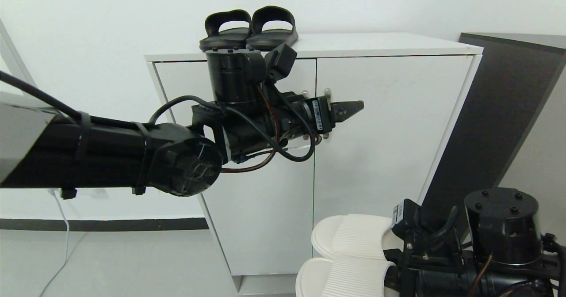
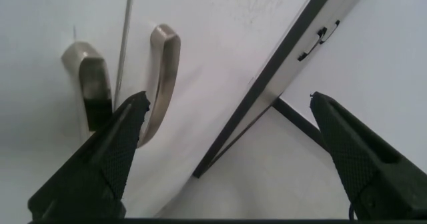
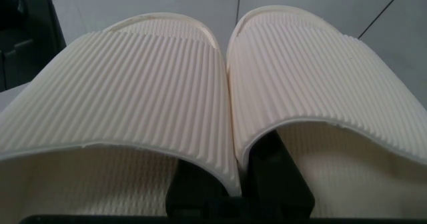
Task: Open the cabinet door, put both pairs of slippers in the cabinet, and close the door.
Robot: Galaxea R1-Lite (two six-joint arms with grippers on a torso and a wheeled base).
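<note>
A white two-door cabinet (image 1: 389, 133) stands with both doors shut. A pair of black slippers (image 1: 250, 27) rests on its top. My left gripper (image 1: 349, 109) hovers in front of the door seam at handle height, just off the right door's metal handle (image 1: 327, 94). In the left wrist view this gripper (image 2: 230, 101) is open, with the right door's handle (image 2: 163, 71) close beside one finger and the other handle (image 2: 90, 77) across the seam. Low at the right, my right gripper (image 1: 398, 253) is shut on a pair of cream ribbed slippers (image 1: 349, 248), gripping their adjoining straps (image 3: 230, 111).
A dark grey panel (image 1: 499, 111) leans or stands right beside the cabinet's right side. A white cable (image 1: 66, 230) hangs down the wall at the left, across a dark baseboard stripe (image 1: 101, 224) and on over the floor. Pale floor lies in front of the cabinet's left half.
</note>
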